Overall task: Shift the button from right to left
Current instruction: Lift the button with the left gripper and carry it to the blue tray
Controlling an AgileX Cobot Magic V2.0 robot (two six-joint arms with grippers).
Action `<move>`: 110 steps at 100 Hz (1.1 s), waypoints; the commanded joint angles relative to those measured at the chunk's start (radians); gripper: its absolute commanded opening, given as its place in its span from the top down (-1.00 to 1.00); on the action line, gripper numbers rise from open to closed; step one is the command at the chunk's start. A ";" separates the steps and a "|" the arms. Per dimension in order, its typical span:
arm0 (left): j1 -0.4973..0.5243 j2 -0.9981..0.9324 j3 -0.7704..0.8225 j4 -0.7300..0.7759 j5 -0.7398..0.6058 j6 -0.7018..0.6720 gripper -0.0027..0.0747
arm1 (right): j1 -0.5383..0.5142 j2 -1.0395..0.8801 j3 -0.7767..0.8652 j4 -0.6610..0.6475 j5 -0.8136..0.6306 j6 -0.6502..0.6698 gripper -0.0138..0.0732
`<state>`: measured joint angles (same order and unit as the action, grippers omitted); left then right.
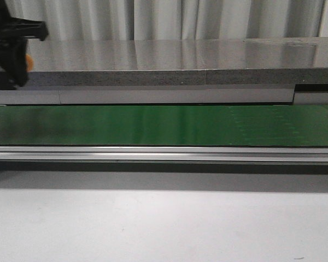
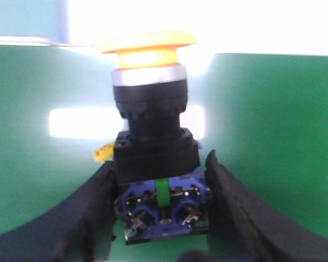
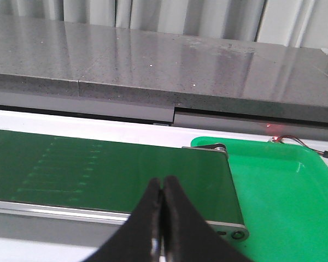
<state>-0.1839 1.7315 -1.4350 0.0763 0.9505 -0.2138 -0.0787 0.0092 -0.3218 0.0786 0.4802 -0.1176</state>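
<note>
- My left claw (image 2: 163,218) pinches the button (image 2: 153,136): one finger (image 2: 90,218) presses each side of its dark blocky base, with the blue terminals lying between them.
- The button's long axis runs straight out from my left claw, base in the grip and yellow cap at the far end, pointing away from the wrist.
- Behind the button in the left wrist view lies the green belt (image 2: 273,136), so I judge the button hangs over the belt and not on it; whether it touches anything, I cannot tell.
- In the front view my left claw (image 1: 11,49) shows as a dark shape at the belt's (image 1: 164,124) far left end, above it, with a spot of orange-yellow at its edge.
- My right claw (image 3: 163,218) is pressed together on nothing, held back short of the belt's right end and the green tray (image 3: 284,196).
- The left arm has the button; I judge that the coming move is a lowering and release at the left.
</note>
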 commanded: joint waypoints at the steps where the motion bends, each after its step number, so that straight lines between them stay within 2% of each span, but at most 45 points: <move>1: 0.077 -0.058 -0.031 0.012 -0.001 0.052 0.40 | 0.001 0.010 -0.023 0.006 -0.083 -0.004 0.84; 19: 0.249 -0.052 -0.031 0.012 0.020 0.231 0.40 | 0.001 0.010 -0.023 0.006 -0.083 -0.004 0.84; 43: 0.429 -0.011 -0.031 0.008 0.038 0.354 0.40 | 0.001 0.010 -0.023 0.006 -0.083 -0.004 0.84; 57: 0.473 0.047 -0.028 0.008 0.032 0.449 0.40 | 0.001 0.010 -0.023 0.006 -0.083 -0.004 0.84; 87: 0.484 0.190 -0.028 0.008 -0.022 0.468 0.36 | 0.001 0.010 -0.023 0.006 -0.083 -0.004 0.84; 96: 0.484 0.211 -0.028 0.008 -0.020 0.468 0.19 | 0.001 0.010 -0.023 0.006 -0.083 -0.004 0.84; 110: 0.484 0.214 -0.028 0.010 -0.029 0.468 -0.31 | 0.000 0.010 -0.023 0.006 -0.083 -0.004 0.84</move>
<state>0.2980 1.9979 -1.4350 0.0877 0.9448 0.2510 -0.0787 0.0092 -0.3218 0.0786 0.4802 -0.1176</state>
